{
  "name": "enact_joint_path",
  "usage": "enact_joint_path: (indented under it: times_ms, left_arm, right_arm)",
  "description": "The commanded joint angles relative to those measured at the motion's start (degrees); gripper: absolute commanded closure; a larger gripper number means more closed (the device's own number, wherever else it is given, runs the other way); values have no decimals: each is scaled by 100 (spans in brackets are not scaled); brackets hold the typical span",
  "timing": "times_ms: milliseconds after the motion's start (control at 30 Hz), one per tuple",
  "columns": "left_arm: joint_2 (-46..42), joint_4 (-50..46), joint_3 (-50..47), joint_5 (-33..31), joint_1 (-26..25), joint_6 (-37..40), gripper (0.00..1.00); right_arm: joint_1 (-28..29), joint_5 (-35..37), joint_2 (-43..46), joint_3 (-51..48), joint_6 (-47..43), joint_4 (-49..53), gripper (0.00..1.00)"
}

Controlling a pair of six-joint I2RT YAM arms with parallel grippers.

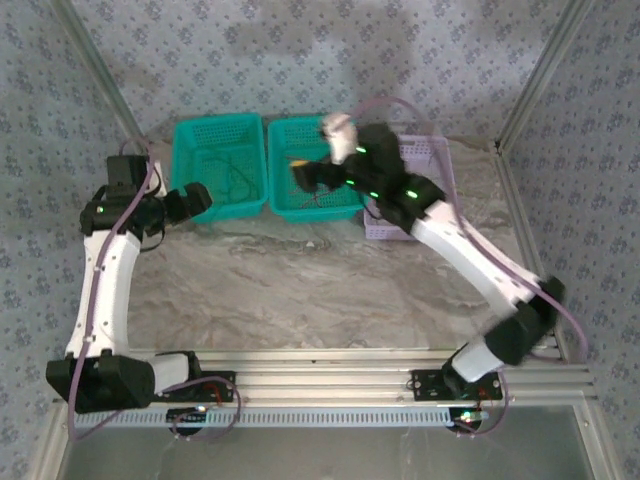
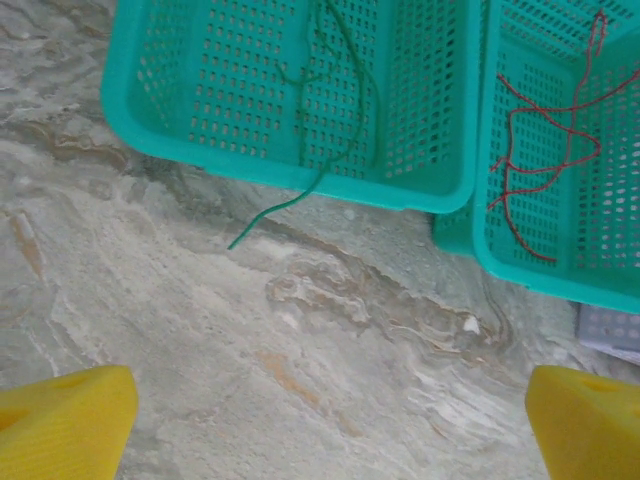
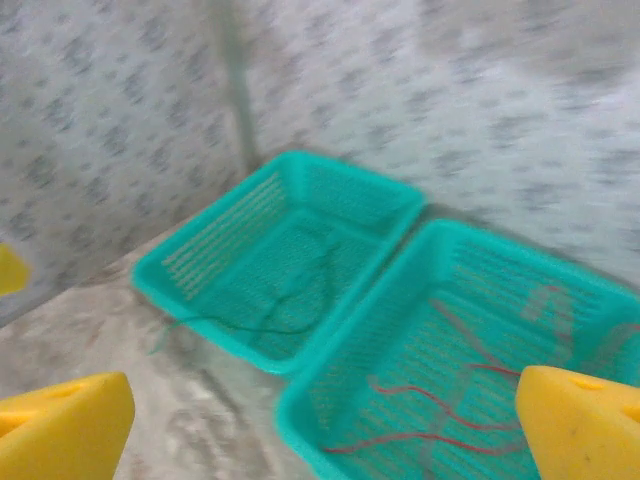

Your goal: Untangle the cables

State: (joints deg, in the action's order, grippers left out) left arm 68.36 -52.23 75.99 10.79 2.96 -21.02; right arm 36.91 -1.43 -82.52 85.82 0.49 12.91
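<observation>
The marble-patterned tabletop (image 1: 300, 290) carried two teal baskets touching side by side at its far edge, the left teal basket (image 1: 218, 122) and the right teal basket (image 1: 285, 124), with a lavender basket (image 1: 442, 160) just beside the latter. The left end effector (image 1: 195, 200) hung over bare tabletop just before the left teal basket, and the right end effector (image 1: 303, 176) hovered above the right teal basket, both with jaws spread wide and gripping nothing. A green cable (image 2: 340, 90) lay in the left teal basket, its tail trailing past the near wall onto the tabletop, while a red cable (image 2: 540, 150) sprawled inside the right teal basket.
</observation>
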Motion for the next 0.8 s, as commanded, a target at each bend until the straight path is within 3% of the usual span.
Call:
enact_joint_path:
  times_ms: [0,133,233,367,500,667,767]
  left_arm:
    - [-291,671,-569,-448,-36,-42,0]
    - [-789,1510,-1581,-676,-39,24,0]
    - [-1079,2098,-2344,-901,-74,245,0]
    - [-1279,2627,-3004,-1059,-156,500,0]
    - [-1701,3435,-3656,-956,-175,680,1]
    - [-1703,3816,-4042,-1760,-128,337,0]
    - [-1435,3967,-3977,-2089,-133,-14,0]
  right_arm:
    - [-746,703,973,-1492,390,-458,0]
    - [-1758,1315,2188,-3240,943,-685,0]
    - [-2465,2128,2514,-4400,847,-1401,0]
    - [-2890,3173,1839,-5088,989,-2187,0]
    - [-3201,2930,1196,-5595,791,-3416,0]
    - [-3255,2898,414,-6072,324,-4715,0]
    - [-3164,2785,-123,-6563,42,-6235,0]
